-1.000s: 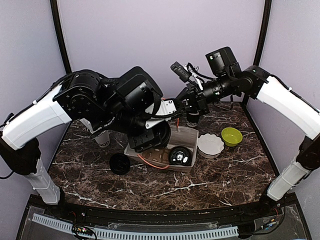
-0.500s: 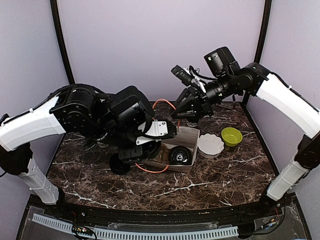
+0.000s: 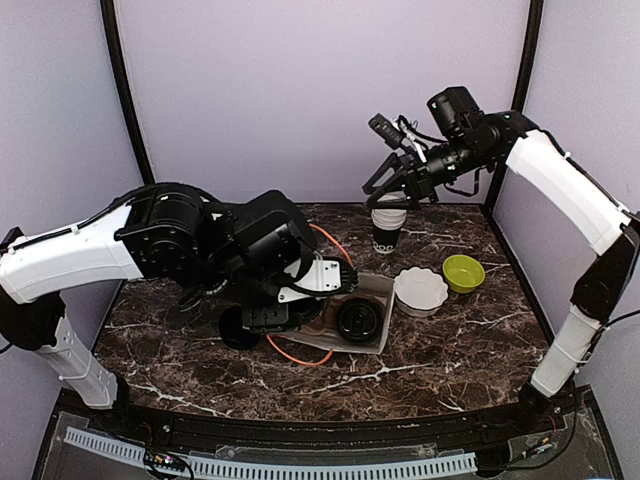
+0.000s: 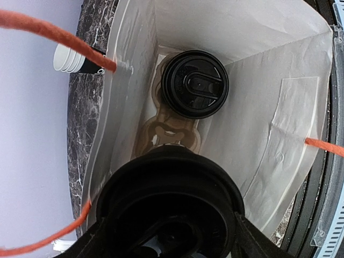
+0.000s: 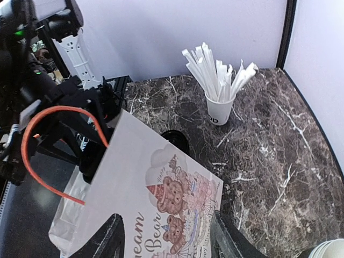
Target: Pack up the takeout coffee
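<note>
One takeout coffee (image 4: 195,83), black-lidded, stands in a brown carrier at the bottom of the white paper bag (image 4: 258,134). It shows from above as a black lid (image 3: 357,320) inside the bag (image 3: 385,290). A second takeout coffee (image 4: 169,204) fills the left wrist view just above the bag's mouth. My left gripper (image 4: 169,243) is shut on it, a finger on each side of the lid. The left arm hides this cup in the top view. My right gripper (image 3: 392,190) hangs open high at the back, holding nothing. It shows over the bag's printed side (image 5: 134,177) as the right gripper (image 5: 169,239).
A stack of lidless cups (image 3: 388,230) stands under the right gripper. A white scalloped bowl (image 3: 420,290) and a green bowl (image 3: 463,272) sit right of the bag. A white cup of sticks (image 5: 219,110) stands beyond it. A black round lid (image 3: 240,328) lies left of the bag, whose orange handles (image 3: 295,355) hang loose.
My right gripper opened, let go of the orange handle and moved to the back right. The handle dropped. The left arm came down over the bag's mouth.
</note>
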Controlling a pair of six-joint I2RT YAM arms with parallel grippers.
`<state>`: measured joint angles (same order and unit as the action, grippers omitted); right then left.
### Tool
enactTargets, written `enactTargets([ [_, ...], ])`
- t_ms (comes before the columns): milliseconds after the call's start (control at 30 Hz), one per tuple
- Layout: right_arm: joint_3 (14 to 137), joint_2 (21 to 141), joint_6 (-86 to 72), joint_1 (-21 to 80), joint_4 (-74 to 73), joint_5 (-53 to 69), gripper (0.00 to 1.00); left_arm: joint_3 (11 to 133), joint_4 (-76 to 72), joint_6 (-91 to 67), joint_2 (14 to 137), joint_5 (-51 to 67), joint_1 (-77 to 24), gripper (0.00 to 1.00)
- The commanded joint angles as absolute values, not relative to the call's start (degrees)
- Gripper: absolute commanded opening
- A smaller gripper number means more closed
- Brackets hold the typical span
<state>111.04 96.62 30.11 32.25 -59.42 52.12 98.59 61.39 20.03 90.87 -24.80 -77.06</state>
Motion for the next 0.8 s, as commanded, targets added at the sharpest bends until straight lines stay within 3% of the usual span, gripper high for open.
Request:
enactTargets([
  [0,107.4,101.9,26.8,32.7,-54.3,47.3,0.54,95.5,58.4,23.1,88.3,-25.8,-78.0,0.55],
  [333,109.5,113.6,28.3,32.5,-55.9,43.4,0.55,84.0,44.1,31.6,82.9,-29.9,-79.7,0.55],
  [767,114.6,120.6,25.7,32.5,-55.3,39.1,0.56,77.4,37.2,36.8,84.7,-31.1,-79.6,0.55],
])
